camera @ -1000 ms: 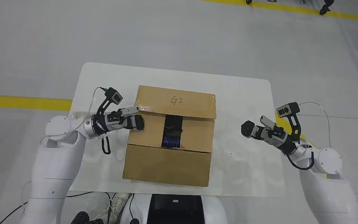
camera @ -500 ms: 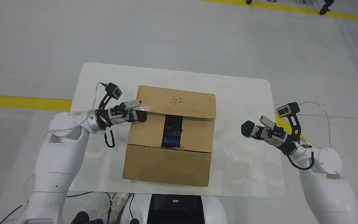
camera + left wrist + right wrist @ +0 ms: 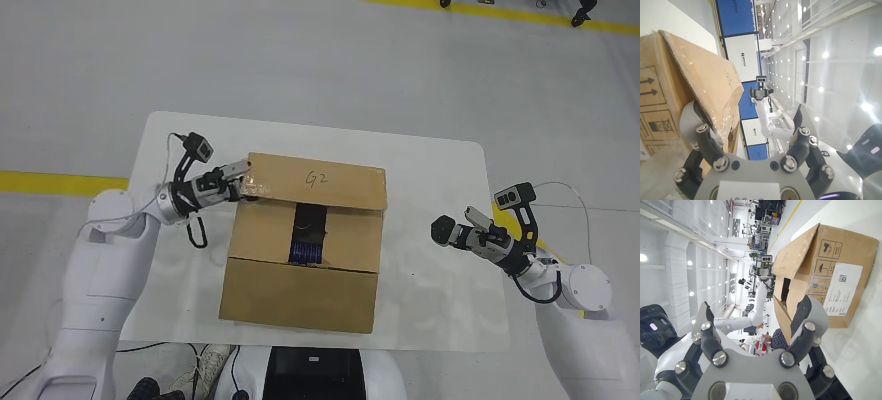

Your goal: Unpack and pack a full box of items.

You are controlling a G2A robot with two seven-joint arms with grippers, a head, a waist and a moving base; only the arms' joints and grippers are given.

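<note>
Top view: the cardboard box (image 3: 305,240) sits pretty much dead centre of the frame, in the middle of the white desk (image 3: 440,180). Its two top flaps don't meet. There's a narrow gap (image 3: 308,238) between them, with something dark blue packed inside, though I can't tell what it is. The far flap (image 3: 318,182) has a handwritten mark on it, and in the right wrist view it's tilted up a bit off the box, while the near flap (image 3: 300,292) lies flat.

The left tool (image 3: 243,183) is at the box's upper-left corner in the top view, right at the end of that far flap. From the left wrist view the tool (image 3: 745,107) is spread wide. One finger (image 3: 694,113) is tucked under the flap's corner, touching the cardboard and a crinkled scrap of clear tape (image 3: 728,117) hanging off it. The other finger is well apart out in the air, so nothing is pinched.

The right tool (image 3: 455,225) is over at the right of the top-view frame, above the desk's right edge and well apart from the box. In its own wrist view the tool (image 3: 755,303) is also wide open with nothing in it, and the box's labelled end faces it.
</note>
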